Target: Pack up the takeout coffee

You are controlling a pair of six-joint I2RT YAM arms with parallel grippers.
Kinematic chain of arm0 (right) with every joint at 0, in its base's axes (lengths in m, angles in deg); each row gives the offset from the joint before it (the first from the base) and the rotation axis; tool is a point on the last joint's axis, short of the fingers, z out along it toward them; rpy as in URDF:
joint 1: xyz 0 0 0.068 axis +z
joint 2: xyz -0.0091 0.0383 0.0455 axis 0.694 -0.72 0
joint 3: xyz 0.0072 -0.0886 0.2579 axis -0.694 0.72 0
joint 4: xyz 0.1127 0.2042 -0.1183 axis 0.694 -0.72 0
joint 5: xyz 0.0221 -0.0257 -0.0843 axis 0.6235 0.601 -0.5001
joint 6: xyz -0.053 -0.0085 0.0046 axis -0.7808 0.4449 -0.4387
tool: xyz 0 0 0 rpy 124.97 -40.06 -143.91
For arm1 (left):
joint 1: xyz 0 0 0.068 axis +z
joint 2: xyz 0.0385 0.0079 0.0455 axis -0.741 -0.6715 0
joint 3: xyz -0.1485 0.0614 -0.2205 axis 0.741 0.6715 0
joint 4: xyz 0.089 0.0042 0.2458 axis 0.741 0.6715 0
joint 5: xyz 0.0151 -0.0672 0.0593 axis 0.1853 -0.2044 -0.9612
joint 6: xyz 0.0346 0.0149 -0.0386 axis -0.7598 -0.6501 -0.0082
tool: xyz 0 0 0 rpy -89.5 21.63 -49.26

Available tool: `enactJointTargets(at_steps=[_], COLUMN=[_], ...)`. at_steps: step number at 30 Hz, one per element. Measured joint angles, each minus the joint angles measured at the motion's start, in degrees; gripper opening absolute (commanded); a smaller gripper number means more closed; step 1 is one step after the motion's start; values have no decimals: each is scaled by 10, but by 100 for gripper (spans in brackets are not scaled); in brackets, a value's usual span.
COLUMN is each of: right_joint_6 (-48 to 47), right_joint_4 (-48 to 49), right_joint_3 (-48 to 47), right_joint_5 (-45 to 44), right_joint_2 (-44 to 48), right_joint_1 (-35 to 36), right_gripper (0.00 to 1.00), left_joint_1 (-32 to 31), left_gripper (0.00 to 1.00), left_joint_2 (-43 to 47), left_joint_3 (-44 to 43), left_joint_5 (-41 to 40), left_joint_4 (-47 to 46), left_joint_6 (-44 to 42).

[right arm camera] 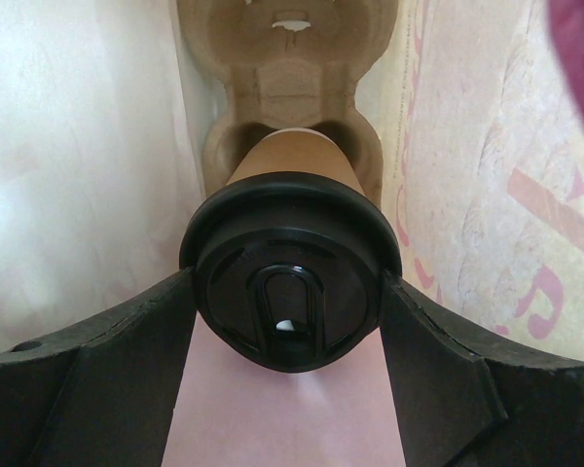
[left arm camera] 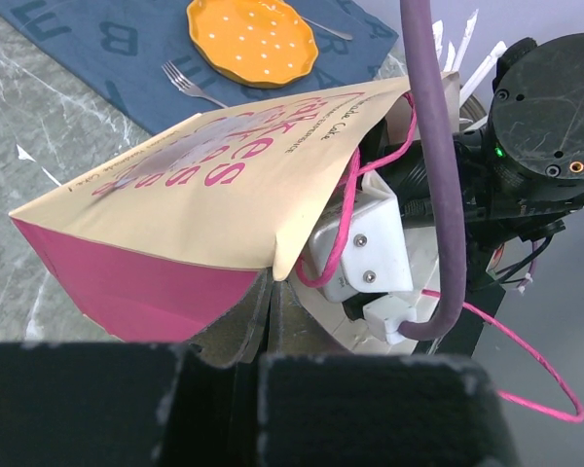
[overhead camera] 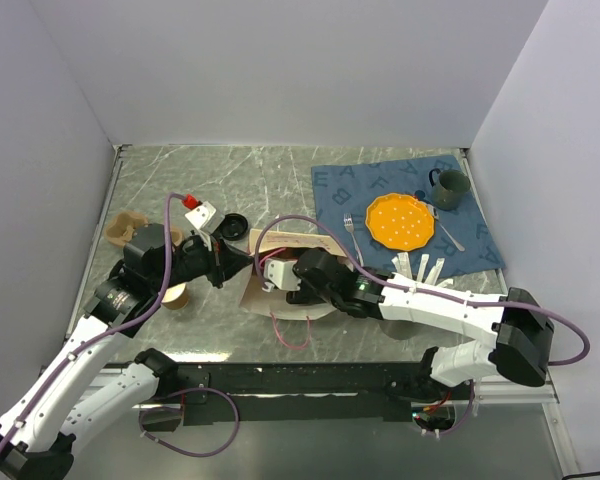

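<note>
The takeout coffee (right arm camera: 290, 302), a brown paper cup with a black lid, lies inside the paper bag (right arm camera: 487, 195). Its base rests in a pocket of a pulp cup carrier (right arm camera: 287, 58) deeper in the bag. My right gripper (right arm camera: 287, 292) reaches into the bag with both fingers pressed against the lid's sides. From above, the bag (overhead camera: 300, 240) stands upright and hides the cup and the right fingertips. My left gripper (overhead camera: 242, 263) is shut on the edge of the bag's mouth (left arm camera: 277, 263), holding it up. The bag is cream with pink print (left arm camera: 204, 185).
A second brown cup (overhead camera: 173, 296) stands under the left arm. A loose black lid (overhead camera: 233, 224) and another pulp carrier (overhead camera: 126, 228) lie at the left. A blue mat (overhead camera: 485, 245) at the right holds an orange plate (overhead camera: 401, 221), a fork (overhead camera: 352, 232) and a green mug (overhead camera: 449, 189).
</note>
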Motion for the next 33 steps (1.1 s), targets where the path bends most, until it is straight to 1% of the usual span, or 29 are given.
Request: enactJointTargets(at_steps=[12, 25, 33], right_joint_6=[3, 4, 14], right_joint_4=[18, 57, 69], right_joint_3=[0, 19, 21], right_joint_5=[-24, -40, -32], right_joint_2=[-11, -11, -17], right_joint_1=[0, -1, -13], right_gripper=[47, 48, 48], left_joint_1=[0, 0, 0], left_gripper=[1, 1, 1], left_joint_2=[-5, -34, -35], left_joint_3=[-2, -24, -24], left_joint_5=[-1, -21, -23], left_joint_4=[9, 10, 10], left_joint_6=[6, 69, 83])
